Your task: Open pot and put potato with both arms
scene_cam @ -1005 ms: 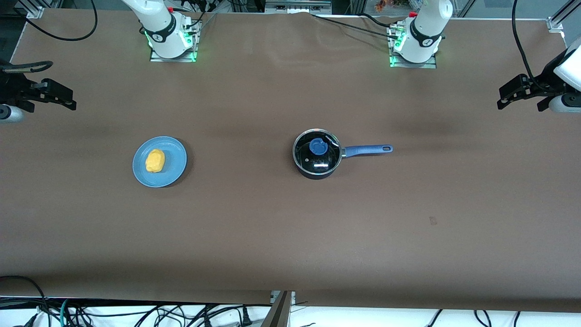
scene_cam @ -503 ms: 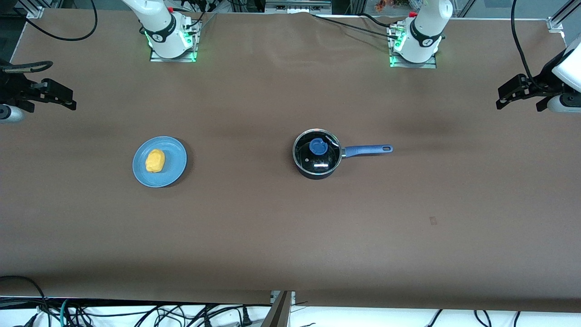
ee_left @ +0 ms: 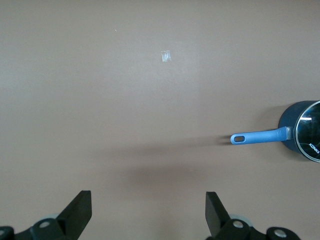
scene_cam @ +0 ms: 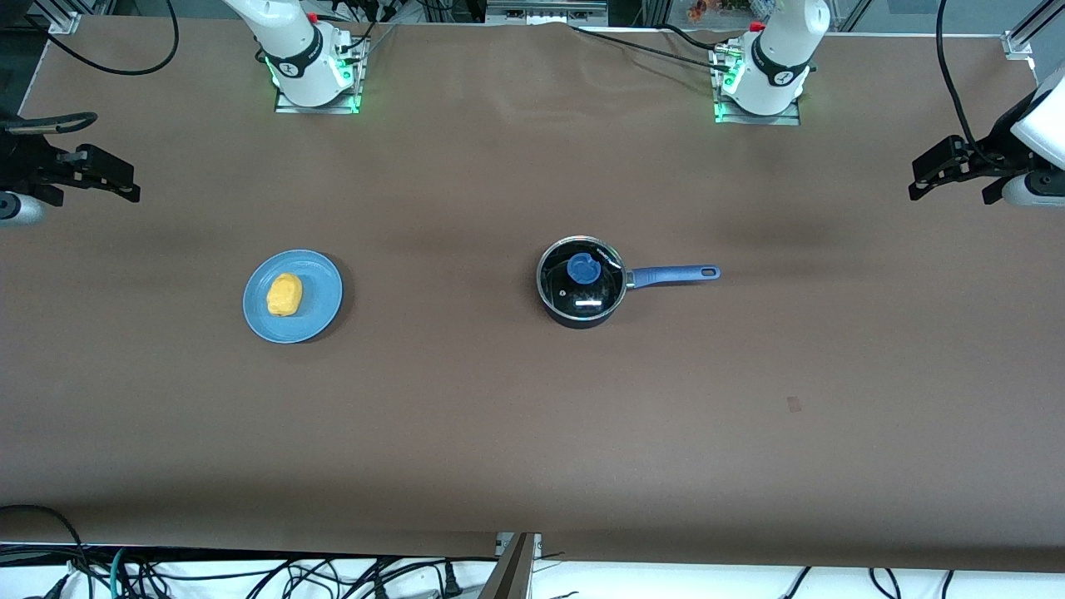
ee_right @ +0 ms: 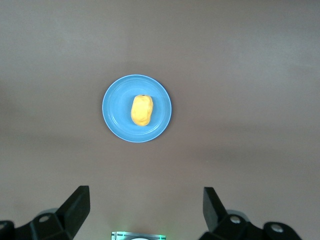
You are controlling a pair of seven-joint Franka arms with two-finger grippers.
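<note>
Potato [scene_cam: 284, 295] lies on a blue plate [scene_cam: 320, 308] toward the right arm's end of the table [scene_cam: 499, 416]; pot [scene_cam: 582, 283] sits mid-table with its glass lid [scene_cam: 603, 291] on, blue handle [scene_cam: 674, 274] pointing toward the left arm's end; left gripper [scene_cam: 948, 170] and right gripper [scene_cam: 104, 175] hang over the table's two ends, jaws spread wide and empty, well apart from both.

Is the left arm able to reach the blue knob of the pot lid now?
Probably yes. The left end effector is open over the table's end, and nothing stands between it and the knob on the pot.
</note>
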